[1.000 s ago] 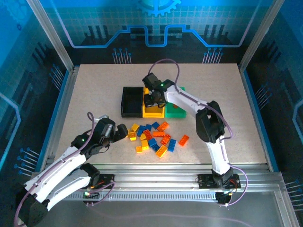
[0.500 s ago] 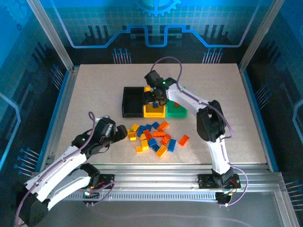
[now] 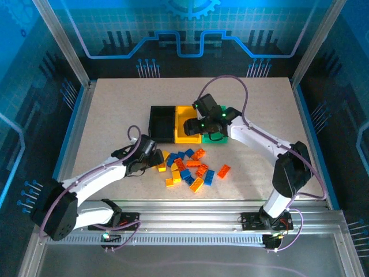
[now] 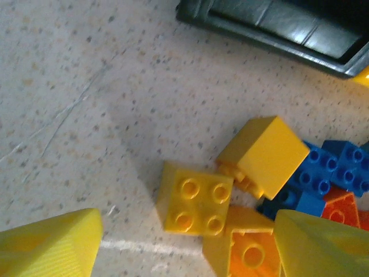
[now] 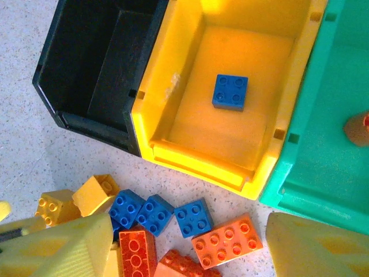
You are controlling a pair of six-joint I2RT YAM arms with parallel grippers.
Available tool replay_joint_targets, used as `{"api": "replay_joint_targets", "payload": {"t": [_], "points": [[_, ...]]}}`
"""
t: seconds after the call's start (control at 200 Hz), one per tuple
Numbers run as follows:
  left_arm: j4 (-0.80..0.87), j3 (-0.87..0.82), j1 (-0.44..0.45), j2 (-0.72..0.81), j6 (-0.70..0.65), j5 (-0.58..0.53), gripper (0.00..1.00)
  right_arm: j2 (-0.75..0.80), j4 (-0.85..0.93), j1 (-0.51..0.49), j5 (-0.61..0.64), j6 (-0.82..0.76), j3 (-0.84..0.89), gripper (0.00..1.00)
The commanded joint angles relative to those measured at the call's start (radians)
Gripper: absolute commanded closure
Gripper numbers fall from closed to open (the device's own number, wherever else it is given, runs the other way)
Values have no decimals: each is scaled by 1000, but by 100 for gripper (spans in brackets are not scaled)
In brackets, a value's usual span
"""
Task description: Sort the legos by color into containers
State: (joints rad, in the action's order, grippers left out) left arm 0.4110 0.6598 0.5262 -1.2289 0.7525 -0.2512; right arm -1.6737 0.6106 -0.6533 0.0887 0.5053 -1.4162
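We judged the sort to be barely begun: a single small blue studded plastic brick (image 5: 230,92) lay in the yellow open-topped plastic bin (image 5: 151,92). A reddish piece that we could not identify sat inside the green bin (image 5: 305,144), and the black bin (image 5: 104,124) looked empty as far as we could see. The heap of loose yellow, blue and orange-red bricks (image 3: 190,167) lay on the speckled counter (image 4: 86,86), just in front of the bins.

The left hand (image 4: 189,218) was spread wide and held nothing, with a finger on either side of a square yellow four-stud brick (image 4: 195,206) at the heap's left edge. We took this as the approach to a pick. The next move called for a short descent and a square closure, keeping clear of the tilted yellow brick (image 4: 262,153) just beside it.

The right hand (image 5: 187,231) was likewise wide open and empty above the bins' front edge. It needed a fresh brick from the heap.

We could read no brand, label or lettering anywhere, and the stud tops were too small to tell.
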Motion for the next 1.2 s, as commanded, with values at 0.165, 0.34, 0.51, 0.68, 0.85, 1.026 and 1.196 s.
{"api": "replay_joint_targets", "payload": {"t": [0.165,0.34,0.51,0.68,0.85,1.026,1.196], "points": [[-76,13,-17,-110,-14,-40,29,85,-41,18,-21,18,53,28],[-86,-12,-26,-142,-10,-51,40,110,-52,38,-28,21,80,28],[-94,-25,-32,-147,-10,-61,51,120,-58,48,-32,25,100,28],[-90,-23,-33,-156,-10,-67,58,126,-61,56,-32,26,109,28],[-43,-1,-31,-116,-11,-69,76,139,-61,66,-31,32,118,28],[42,120,-33,-10,-34,-84,80,175,-68,79,-31,34,140,28],[59,350,-38,-104,-100,-131,81,209,-73,92,-29,47,190,28]]}}
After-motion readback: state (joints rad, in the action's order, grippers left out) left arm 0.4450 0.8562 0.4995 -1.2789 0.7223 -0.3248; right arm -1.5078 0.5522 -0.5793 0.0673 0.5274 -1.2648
